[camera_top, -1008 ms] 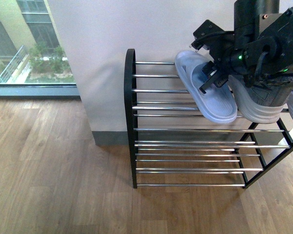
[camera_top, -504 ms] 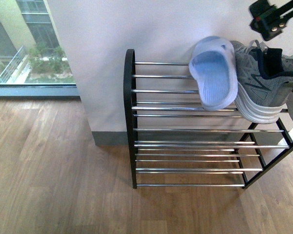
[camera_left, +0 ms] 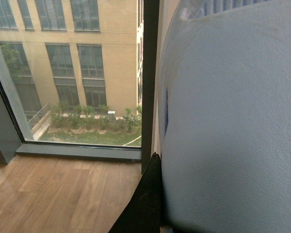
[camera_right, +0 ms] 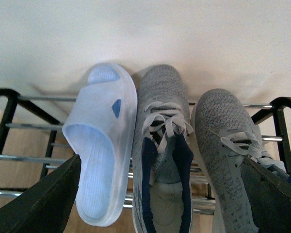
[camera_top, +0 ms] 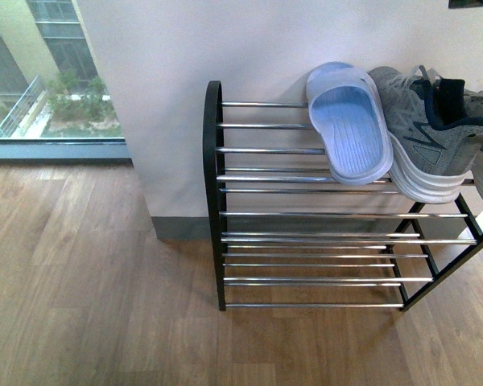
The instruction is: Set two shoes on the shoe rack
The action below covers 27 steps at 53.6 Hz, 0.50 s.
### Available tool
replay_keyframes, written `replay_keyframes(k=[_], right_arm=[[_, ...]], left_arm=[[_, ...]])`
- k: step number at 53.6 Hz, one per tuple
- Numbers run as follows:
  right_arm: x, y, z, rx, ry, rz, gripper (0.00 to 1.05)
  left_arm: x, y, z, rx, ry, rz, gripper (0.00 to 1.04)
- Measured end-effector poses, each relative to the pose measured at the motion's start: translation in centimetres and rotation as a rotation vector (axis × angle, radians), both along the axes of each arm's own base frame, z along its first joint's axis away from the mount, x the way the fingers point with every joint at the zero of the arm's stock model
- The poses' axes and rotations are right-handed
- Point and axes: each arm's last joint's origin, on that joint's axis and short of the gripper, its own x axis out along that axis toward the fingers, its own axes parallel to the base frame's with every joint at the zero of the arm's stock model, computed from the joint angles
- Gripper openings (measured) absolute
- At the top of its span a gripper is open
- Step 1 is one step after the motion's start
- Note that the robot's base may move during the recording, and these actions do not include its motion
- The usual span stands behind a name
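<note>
- Shoe rack [camera_top: 216,193]: black frame with chrome rods, standing on wood floor [camera_top: 80,281] against a white wall [camera_top: 161,48]
- Pale blue slide [camera_top: 348,133]: lies on the top tier, toe toward the wall, sole down, angled slightly across the rods
- Grey sneaker [camera_top: 423,129]: on the same tier, just beside the slide on its right, apparently touching it along the side; navy lining visible at the collar
- Second grey sneaker [camera_right: 230,145]: seen in the right wrist view on the top tier beside the first, toes toward the wall, laces tied
- Right gripper [camera_right: 155,204]: spread wide, one dark finger at each lower corner of its wrist view, holding nothing, hanging above the three shoes and clear of them
- Left gripper: one dark finger [camera_left: 144,204] shows in the left wrist view against a large pale blue surface [camera_left: 233,121] that fills the right side of the frame; whether it is clamped on this cannot be determined
- Window [camera_left: 72,73]: building and planting beyond
</note>
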Motion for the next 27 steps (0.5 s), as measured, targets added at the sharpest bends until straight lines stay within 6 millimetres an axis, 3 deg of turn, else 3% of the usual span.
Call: replay_keyframes(k=[5,11,22,27], right_arm=[[-1.0,0.7,-0.3,-0.018,-0.229,0.025,0.84],[-3.8,1.8,-1.3,-0.038,-0.444,0.059,0.68],[-8.3,2.8,-1.9,-0.051,-0.574,0.054,0.42],[-10.9,2.9,-2.9,-0.050,-0.564,0.056,0.23]], left_arm=[[0.0,0.0,0.0,0.000,0.000,0.001,0.02],[0.0,0.0,0.0,0.000,0.000,0.000,0.02],[0.0,0.0,0.0,0.000,0.000,0.000,0.02],[0.0,0.0,0.0,0.000,0.000,-0.001,0.02]])
